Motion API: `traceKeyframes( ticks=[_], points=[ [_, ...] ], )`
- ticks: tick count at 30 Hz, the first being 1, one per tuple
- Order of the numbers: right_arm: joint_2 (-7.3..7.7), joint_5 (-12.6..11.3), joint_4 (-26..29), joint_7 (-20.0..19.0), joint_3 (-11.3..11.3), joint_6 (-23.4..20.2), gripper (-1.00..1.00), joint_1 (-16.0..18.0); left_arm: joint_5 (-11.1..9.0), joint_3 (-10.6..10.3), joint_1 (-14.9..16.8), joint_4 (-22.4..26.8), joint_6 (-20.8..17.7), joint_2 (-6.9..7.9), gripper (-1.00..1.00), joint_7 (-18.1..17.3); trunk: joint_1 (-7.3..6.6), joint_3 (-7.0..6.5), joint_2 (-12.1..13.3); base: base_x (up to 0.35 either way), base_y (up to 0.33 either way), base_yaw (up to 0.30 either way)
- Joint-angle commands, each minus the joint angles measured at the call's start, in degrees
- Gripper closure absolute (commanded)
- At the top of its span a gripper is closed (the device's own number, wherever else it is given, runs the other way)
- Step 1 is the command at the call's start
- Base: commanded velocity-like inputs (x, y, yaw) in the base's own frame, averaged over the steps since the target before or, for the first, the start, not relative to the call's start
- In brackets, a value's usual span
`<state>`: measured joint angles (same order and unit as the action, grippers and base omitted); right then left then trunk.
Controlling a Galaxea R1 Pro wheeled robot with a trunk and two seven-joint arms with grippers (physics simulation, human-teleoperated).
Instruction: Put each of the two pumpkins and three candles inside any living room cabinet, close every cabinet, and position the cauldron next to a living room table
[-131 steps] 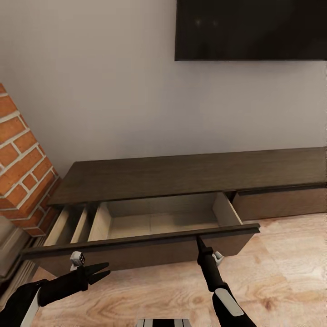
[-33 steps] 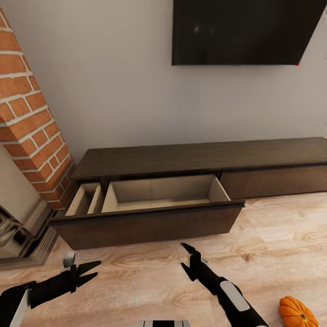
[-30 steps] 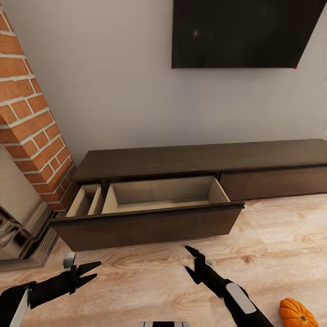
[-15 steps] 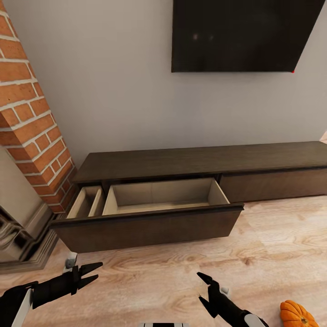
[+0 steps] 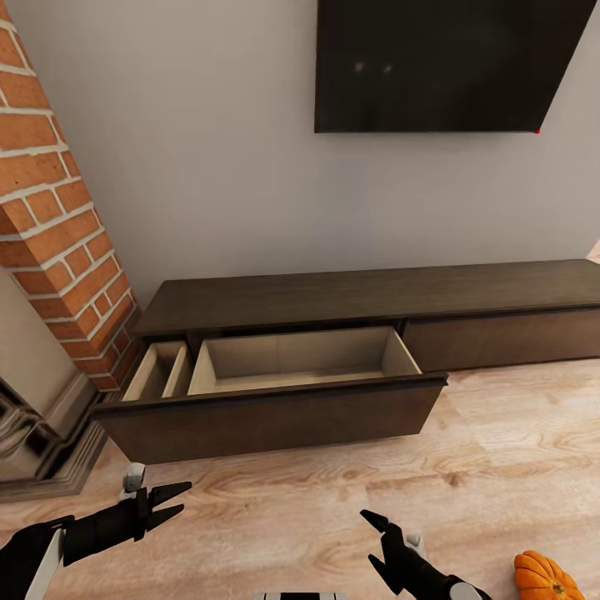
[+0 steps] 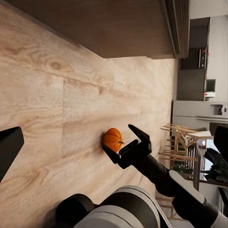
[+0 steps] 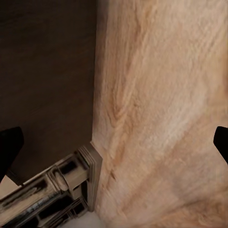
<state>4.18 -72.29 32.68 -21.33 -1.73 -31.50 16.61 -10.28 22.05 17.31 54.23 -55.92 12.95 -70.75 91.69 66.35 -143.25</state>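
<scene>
Brick fireplace surround (image 5: 50, 208), far left, with a pale stepped base on the floor below it. Left gripper (image 5: 171, 502), low at the left over the floorboards, fingers spread wide and holding nothing; it hangs idle, probably kept clear while the right arm does the work. Cabinet (image 5: 367, 296), long, low and dark brown, against the grey wall: its left drawer is pulled well out, with a narrow divided section beside the bricks and a wide pale beige compartment (image 5: 292, 371) beside that, both bare of goods; judged to stand open as the receiving place for the items, none yet stowed. The right-hand drawer front (image 5: 500, 337) sits flush, shut. Right gripper (image 5: 377, 546), low and right of centre, fingers spread wide and empty, in front of the open drawer and angled toward the floor. Pumpkin (image 5: 546, 577), small, orange and ribbed, on the floor at the lower right corner, near the right gripper but apart from it; in the left wrist view it lies just past that gripper's open fingertips, the likely next pick. Surface: light wood plank floor (image 5: 500, 450). Room: plain grey wall, with a dark wall-mounted screen (image 5: 442, 62) above the cabinet.
</scene>
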Motion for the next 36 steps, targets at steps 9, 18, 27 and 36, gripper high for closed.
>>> traceKeyframes(
  ticks=[9, 18, 27, 36],
  points=[
    [0.11, 0.5, -0.1, -0.3, 0.1, 2.1, -1.0, 0.0, 0.0, 0.0, 0.0, 0.0, 0.2, -0.03, -1.0, 0.0, 0.0, 0.0, 0.0, 0.0, 0.0, 0.0],
    [0.48, 0.5, -0.2, -0.6, 0.0, 3.0, -1.0, -0.1, 0.0, -1.3, 0.0, 0.1, 0.3, -0.03, -1.0, -0.1, 0.0, 0.0, 0.0, -0.098, 0.0, -0.142],
    [1.07, 0.5, -0.2, -0.6, -0.1, 3.6, -1.0, -0.1, -0.1, -1.9, 0.0, 0.1, 0.4, -0.03, -1.0, -0.1, 0.0, 0.0, 0.0, -0.012, 0.0, -0.273],
    [1.13, 0.5, -0.2, -1.4, 0.0, 3.9, -1.0, -0.1, -0.1, -1.9, 0.0, 0.1, 0.4, -0.02, -1.0, -0.2, 0.0, 0.0, 0.0, 0.0, 0.0, -0.279]
  ],
)
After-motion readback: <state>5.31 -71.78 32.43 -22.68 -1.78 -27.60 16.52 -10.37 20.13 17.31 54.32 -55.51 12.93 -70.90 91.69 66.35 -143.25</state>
